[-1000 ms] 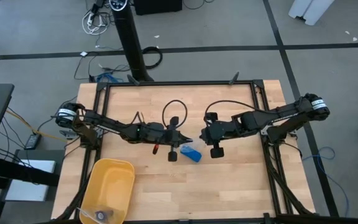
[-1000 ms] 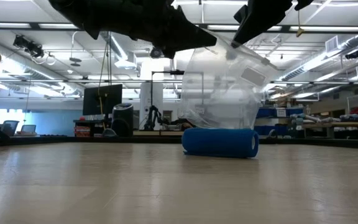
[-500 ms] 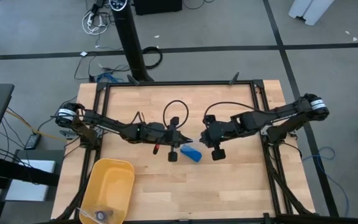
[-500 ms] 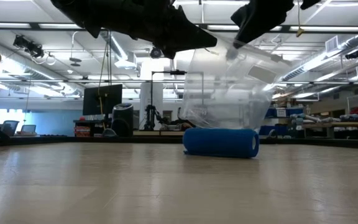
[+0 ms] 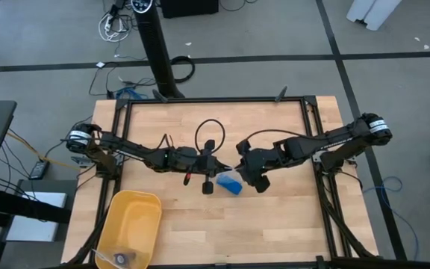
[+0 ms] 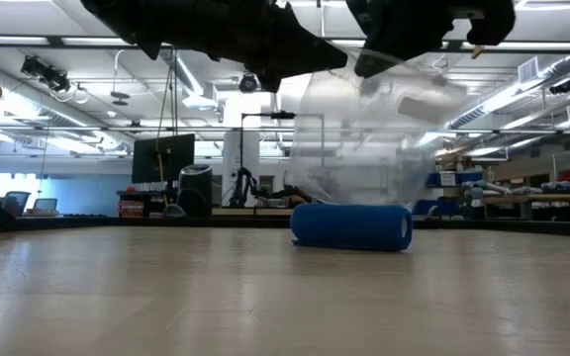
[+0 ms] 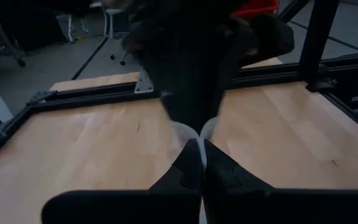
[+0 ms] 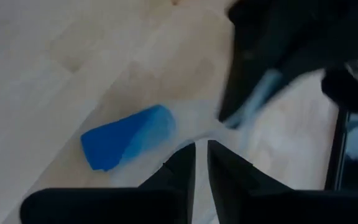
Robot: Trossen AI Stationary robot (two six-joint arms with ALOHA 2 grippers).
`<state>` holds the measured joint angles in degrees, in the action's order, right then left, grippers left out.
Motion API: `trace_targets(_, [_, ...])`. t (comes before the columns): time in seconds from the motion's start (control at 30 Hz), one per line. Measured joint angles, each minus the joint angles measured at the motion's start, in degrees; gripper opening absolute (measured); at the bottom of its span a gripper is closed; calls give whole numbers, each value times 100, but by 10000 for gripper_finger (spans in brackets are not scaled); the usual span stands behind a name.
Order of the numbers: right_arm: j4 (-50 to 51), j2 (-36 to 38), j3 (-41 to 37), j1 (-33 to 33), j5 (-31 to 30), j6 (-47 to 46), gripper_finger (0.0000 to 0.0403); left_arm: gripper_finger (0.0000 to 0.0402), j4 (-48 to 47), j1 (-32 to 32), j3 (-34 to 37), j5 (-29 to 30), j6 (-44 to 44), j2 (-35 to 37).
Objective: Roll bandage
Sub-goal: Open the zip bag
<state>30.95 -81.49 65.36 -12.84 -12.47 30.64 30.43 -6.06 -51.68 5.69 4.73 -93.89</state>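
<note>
Low view: both arms cut off by top edge. Clear bag (image 6: 369, 148) smeared, outline unclear. Right wrist view: bandage (image 8: 128, 136) partly veiled by bag film, far end hazy; left gripper (image 8: 253, 106) blurred. High view: bag (image 5: 228, 178) too small for detail; yellow bin (image 5: 129, 228) cropped at bottom.

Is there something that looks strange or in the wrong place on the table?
Nothing looks spilled or damaged. The rolled bandage lies on its side on the table, while the left claw holds a clear plastic bag above it.
</note>
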Motion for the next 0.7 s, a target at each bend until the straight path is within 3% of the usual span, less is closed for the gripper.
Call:
trace_targets(0.2, [24,2,0,-216,-48,266,73,1,6,4,0,-4,-180,16])
trace_targets(0.43, [357,4,0,-30,-58,-1316,68,1,171,7,0,26,-385,66])
trace_targets(0.7, [203,4,0,217,-114,-2260,55,1,176,8,113,266,-588,55])
